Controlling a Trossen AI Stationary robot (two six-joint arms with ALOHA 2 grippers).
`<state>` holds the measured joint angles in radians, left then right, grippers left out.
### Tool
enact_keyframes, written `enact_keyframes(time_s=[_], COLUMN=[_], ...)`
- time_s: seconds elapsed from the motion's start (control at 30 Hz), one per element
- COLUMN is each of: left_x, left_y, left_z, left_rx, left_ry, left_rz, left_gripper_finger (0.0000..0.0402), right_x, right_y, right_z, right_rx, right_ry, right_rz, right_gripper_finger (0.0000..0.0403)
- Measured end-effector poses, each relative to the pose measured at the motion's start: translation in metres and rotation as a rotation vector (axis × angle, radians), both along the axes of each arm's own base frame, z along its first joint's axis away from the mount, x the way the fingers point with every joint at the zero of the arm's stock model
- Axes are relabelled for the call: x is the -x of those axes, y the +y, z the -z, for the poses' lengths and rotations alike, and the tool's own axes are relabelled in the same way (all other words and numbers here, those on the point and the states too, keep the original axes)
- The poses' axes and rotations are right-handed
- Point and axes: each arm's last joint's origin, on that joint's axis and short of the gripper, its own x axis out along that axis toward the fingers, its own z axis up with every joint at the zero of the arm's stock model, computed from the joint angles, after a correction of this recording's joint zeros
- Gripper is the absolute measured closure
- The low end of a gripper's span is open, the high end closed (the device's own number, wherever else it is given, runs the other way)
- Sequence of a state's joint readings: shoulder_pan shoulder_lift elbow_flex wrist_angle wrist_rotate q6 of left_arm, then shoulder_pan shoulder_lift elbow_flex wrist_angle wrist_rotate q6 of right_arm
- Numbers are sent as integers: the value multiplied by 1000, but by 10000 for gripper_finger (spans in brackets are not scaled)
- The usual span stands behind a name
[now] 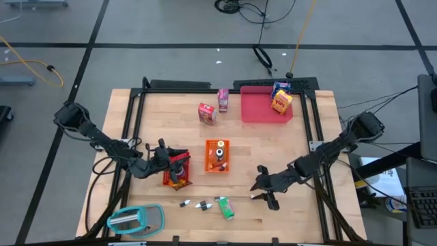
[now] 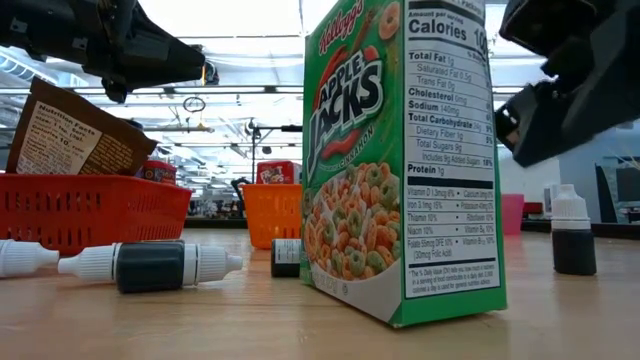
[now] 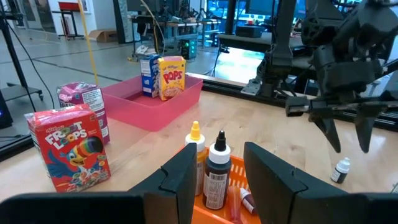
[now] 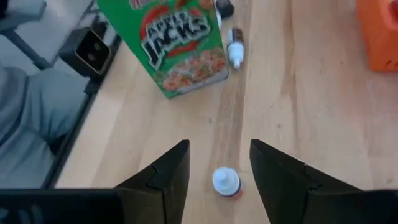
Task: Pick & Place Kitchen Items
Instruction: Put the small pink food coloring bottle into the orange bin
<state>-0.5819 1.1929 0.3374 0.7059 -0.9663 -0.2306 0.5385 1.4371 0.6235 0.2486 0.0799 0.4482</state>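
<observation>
Right gripper: I see my right gripper [image 1: 265, 192] low over the front right of the wooden counter [image 1: 307, 212], jaws parted and grasping nothing; the right wrist view shows a small dark bottle with a white cap [image 4: 226, 182] standing on the wood between the two fingers [image 4: 168, 177], touching neither that I can make out.
Left gripper: my left gripper [image 1: 162, 152] hangs over the red plastic mesh bin [image 1: 176, 169] at front left; jaws partly parted, nothing held in the left wrist view.
Red bin contents: a brown printed packet [image 2: 85, 135] leans tilted inside.
Orange bin: small orange mesh bin [image 1: 217, 156] at centre holds upright tiny bottles, one yellow-capped [image 3: 195, 155], one dark with black cap [image 3: 218, 168].
Front row: green Apple Jacks cereal carton [image 4: 180, 43] near the front edge, with tiny white-capped bottles [image 1: 194, 203] lying beside it.
Rear items: red Froot Loops carton [image 1: 207, 113] and pink carton [image 1: 223, 99] stand on the wood, near each other.
Tray: flat pink tray [image 1: 258, 108] at rear right carries a yellow Pops carton [image 1: 281, 102] and a blue carton [image 1: 280, 88], touching.
Other: teal-rimmed oval object [image 1: 136, 219] at front left corner.
</observation>
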Motion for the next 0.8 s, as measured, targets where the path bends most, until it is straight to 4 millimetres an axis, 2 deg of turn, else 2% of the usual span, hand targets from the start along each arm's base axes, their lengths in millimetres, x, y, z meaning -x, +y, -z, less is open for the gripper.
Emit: enact_keyframes(time_s=[0.27,0.5,0.63,0.8], left_x=[0,0,0,0], left_y=[0,0,0,0], left_z=[0,0,0,0], left_rx=[0,0,1,0], left_ry=[1,2,2,4], left_rz=[0,-1,-1,-1], left_gripper_finger=[268,268,268,268], right_x=[-4,-6,-6,-6], right_y=[5,5,5,6], right_z=[22,25,25,26], right_rx=[25,34,48,45], right_ry=[52,50,45,51], right_rz=[-3,12,7,-20], right_gripper_finger=[238,251,276,337])
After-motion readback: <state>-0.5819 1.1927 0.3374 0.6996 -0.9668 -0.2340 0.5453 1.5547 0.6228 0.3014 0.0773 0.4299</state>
